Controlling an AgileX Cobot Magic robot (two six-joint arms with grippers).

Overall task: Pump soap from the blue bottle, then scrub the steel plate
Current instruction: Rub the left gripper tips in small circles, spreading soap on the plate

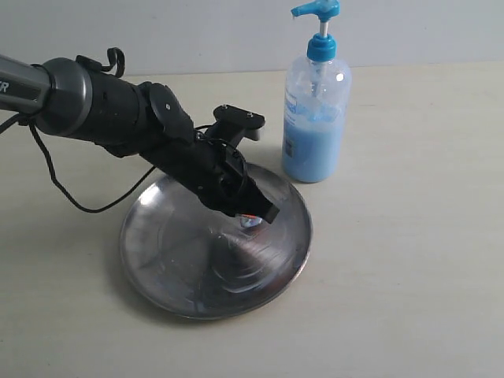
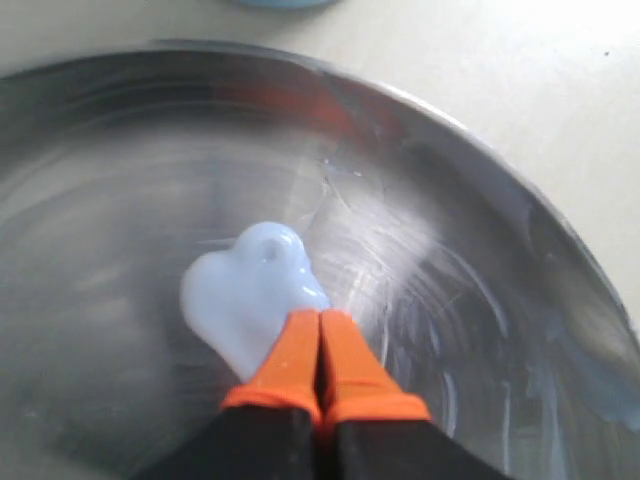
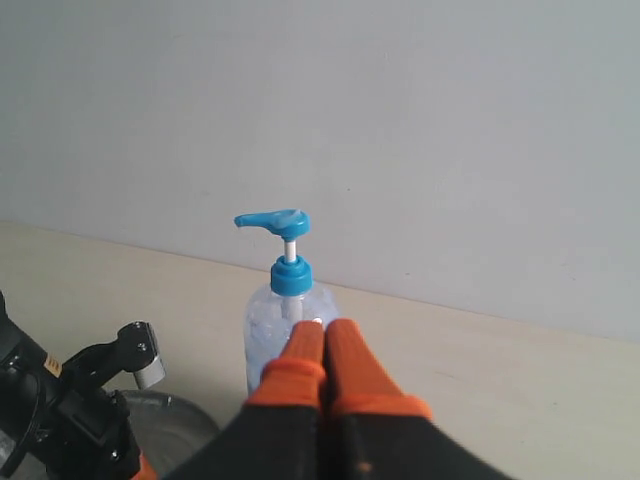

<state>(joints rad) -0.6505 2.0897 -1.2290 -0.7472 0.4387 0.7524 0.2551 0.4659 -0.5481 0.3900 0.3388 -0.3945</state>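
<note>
table (image 1: 409, 276): a pale cream top, matt and plain, carrying two things; at its far edge it meets a light grey wall (image 1: 197, 31).
steel plate (image 1: 157, 260): lies flat on the table, left of the middle and toward the near side; round, shallow and shiny, with a raised rim and streaky swirl marks.
blue bottle (image 1: 315, 118): stands upright on the table, farther back than the plate and to its right; clear plastic, light-blue liquid in the lower part, bright blue pump head pointing left.
bottle and plate: the bottle's base is just beside the plate's far right rim; whether they touch cannot be told.
</note>
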